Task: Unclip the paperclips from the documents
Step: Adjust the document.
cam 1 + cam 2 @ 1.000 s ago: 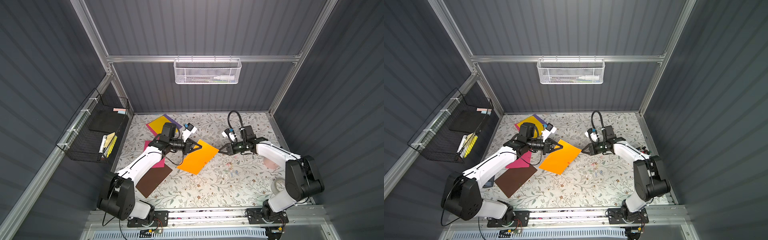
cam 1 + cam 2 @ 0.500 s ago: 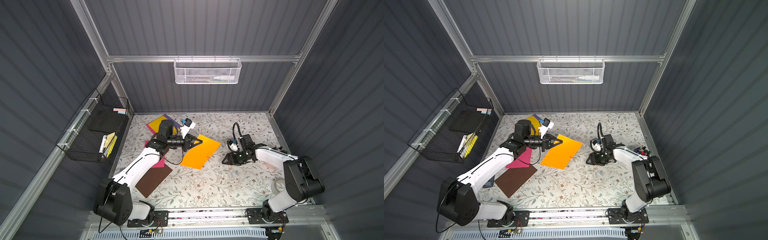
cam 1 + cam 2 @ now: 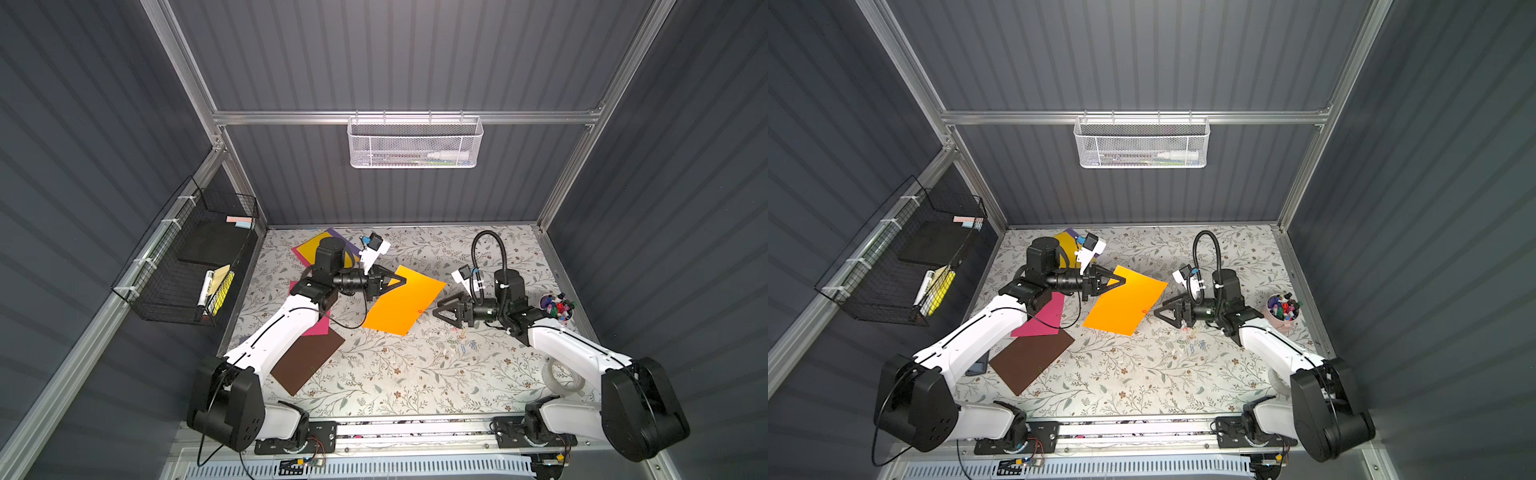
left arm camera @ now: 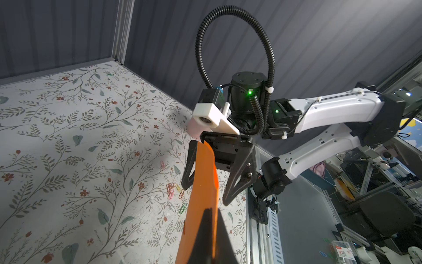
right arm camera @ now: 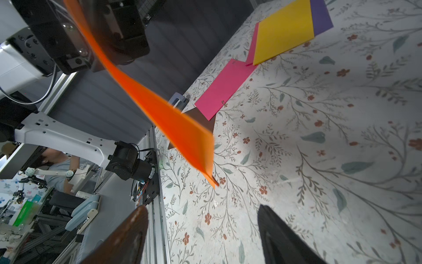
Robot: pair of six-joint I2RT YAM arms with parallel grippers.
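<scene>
Orange document (image 3: 403, 303) edge clamped by left end effector (image 3: 402, 281), right end effector (image 3: 436, 311) apart, just beside its corner

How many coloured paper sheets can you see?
6: orange, held by the left pincer; yellow, purple and one pink overlapping at the rear; another pink and brown by the left arm. Others may be hidden.

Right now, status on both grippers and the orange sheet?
Left gripper: jaws shut on orange sheet, raised. Right gripper: jaws open, empty. Clip still on sheet edge; loose paperclips on table nearby.
</scene>
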